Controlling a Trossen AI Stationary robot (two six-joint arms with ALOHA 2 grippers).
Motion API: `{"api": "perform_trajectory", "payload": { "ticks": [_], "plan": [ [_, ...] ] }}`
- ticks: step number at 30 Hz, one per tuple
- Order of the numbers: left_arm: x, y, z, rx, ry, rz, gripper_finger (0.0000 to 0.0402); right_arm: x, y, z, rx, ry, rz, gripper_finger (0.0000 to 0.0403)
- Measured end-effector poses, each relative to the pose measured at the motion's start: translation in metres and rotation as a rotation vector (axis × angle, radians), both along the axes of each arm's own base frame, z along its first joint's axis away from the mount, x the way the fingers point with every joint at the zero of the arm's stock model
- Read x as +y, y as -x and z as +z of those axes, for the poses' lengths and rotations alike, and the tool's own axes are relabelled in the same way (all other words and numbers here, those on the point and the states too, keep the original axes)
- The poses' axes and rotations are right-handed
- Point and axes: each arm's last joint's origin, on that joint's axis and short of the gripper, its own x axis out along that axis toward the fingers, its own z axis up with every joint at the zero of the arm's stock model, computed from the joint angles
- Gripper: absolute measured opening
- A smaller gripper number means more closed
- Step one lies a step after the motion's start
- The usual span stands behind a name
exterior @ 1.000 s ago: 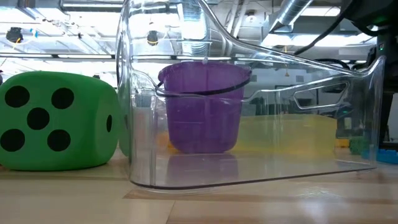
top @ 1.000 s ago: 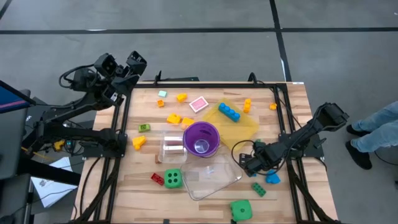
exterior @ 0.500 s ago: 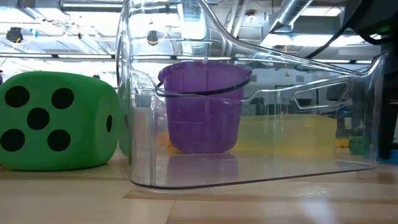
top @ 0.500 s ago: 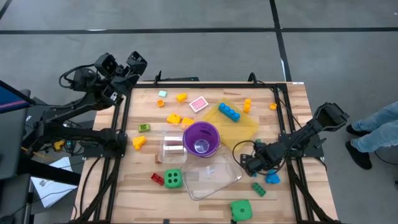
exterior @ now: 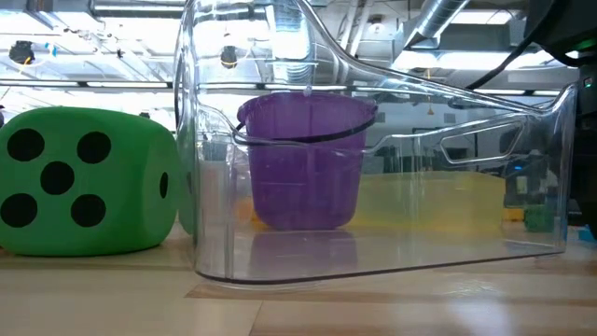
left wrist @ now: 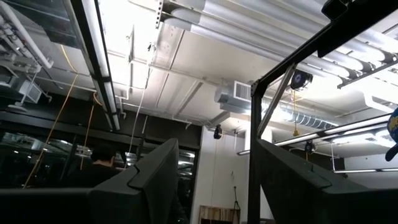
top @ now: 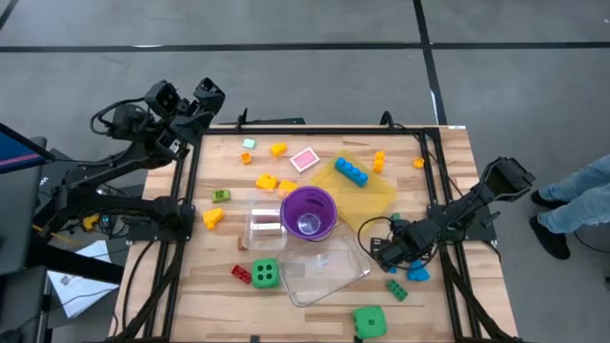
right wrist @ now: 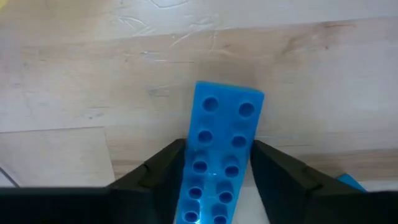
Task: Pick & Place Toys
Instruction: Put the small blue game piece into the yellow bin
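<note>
High view gives me the bench (top: 315, 152); my right gripper (top: 381, 253) sits low near its right edge, fingers (right wrist: 163, 169) closed around a blue brick (right wrist: 219, 154) lying on the wood. My left gripper (top: 186, 95), parked off the far-left corner, is open, holding nothing.

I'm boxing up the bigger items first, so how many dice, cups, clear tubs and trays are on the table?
Green dice: 2
Purple cup: 1
Clear tubs: 2
Yellow tray: 1
Total: 6
</note>
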Motion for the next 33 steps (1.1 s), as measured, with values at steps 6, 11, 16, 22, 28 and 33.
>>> {"api": "perform_trajectory", "payload": {
  "ticks": [6,11,16,22,28,33],
  "plan": [
    [0.0,0.0,0.0,0.0,0.0,0.0,0.0205,0.0,0.0,0.001,-0.001,0.005,0.002,0.0118],
    [0.0,0.0,0.0,0.0,0.0,0.0,0.0205,0.0,0.001,0.001,-0.001,0.008,0.003,0.0119],
    [0.0,0.0,0.0,0.0,0.0,0.0,0.0205,0.002,0.0,0.012,0.034,0.053,0.014,0.0131],
    [0.0,0.0,0.0,0.0,-0.002,0.003,0.0205,0.002,0.006,0.04,-0.007,0.105,0.063,0.0123],
    [0.0,0.0,0.0,-0.002,0.0,0.006,0.0205,-0.013,0.025,0.074,-0.07,0.195,0.079,0.0124],
    [0.0,0.0,0.0,-0.002,0.001,0.008,0.0205,-0.032,0.04,0.097,-0.166,0.256,0.164,0.0124]
  ]
}}
